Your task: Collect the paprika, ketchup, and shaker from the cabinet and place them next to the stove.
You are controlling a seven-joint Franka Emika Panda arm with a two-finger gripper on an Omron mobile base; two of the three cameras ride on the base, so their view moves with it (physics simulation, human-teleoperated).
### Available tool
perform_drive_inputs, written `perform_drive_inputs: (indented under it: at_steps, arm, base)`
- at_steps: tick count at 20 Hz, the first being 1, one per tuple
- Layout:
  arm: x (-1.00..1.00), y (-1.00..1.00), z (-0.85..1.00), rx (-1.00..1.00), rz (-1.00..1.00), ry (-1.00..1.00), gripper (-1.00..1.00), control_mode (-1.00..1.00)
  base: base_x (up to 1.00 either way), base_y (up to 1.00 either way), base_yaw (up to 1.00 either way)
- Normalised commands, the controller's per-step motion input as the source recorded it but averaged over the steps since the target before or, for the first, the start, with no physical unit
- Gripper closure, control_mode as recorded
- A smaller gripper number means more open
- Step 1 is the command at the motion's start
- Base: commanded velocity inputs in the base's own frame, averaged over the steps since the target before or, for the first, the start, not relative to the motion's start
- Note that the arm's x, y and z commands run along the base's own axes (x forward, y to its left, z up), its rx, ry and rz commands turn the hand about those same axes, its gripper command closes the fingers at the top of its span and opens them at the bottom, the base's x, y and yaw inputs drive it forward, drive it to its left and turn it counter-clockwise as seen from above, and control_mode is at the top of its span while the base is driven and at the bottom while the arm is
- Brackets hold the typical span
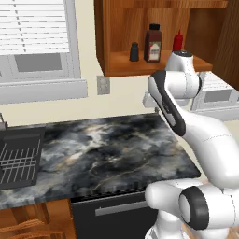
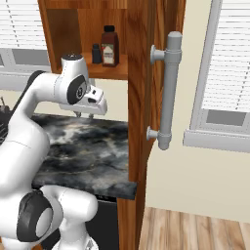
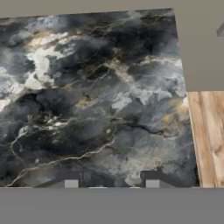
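Left base view: cabinet [image 1: 121,28], upper centre, door open. On its shelf, left to right: shaker [image 1: 134,52], paprika [image 1: 153,44], ketchup [image 1: 177,41], the last partly hidden behind the arm. Marble counter [image 1: 107,149] across the middle; dish rack [image 1: 18,156] at left edge.

Right base view: cabinet door [image 2: 146,97] edge-on with grey handle [image 2: 168,90], centre. Shaker and paprika top centre. Arm bent forward, hand level below the shelf; gripper [image 2: 83,115] pointing down over the counter, empty.

Hand view: fingertips [image 3: 71,183] at bottom, well apart, a wide gap between, over bare marble; wood floor [image 3: 208,135] at right.
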Motion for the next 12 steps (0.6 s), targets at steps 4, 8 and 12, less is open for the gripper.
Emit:
perform_drive_inputs:
  at_steps: [4,8,12]
  arm:
    - [-0.27,0.0,0.0,-0.01,0.0,-0.19,-1.0,-1.0]
    - [-0.53,-0.06,0.0,0.0,-0.03,-0.33,-1.0,-1.0]
    - [-0.57,-0.16,0.11,0.0,-0.12,-0.51,-1.0,-1.0]
  base:
    - [0.0,0.0,0.0]
    - [0.0,0.0,0.0]
    - [0.0,0.0,0.0]
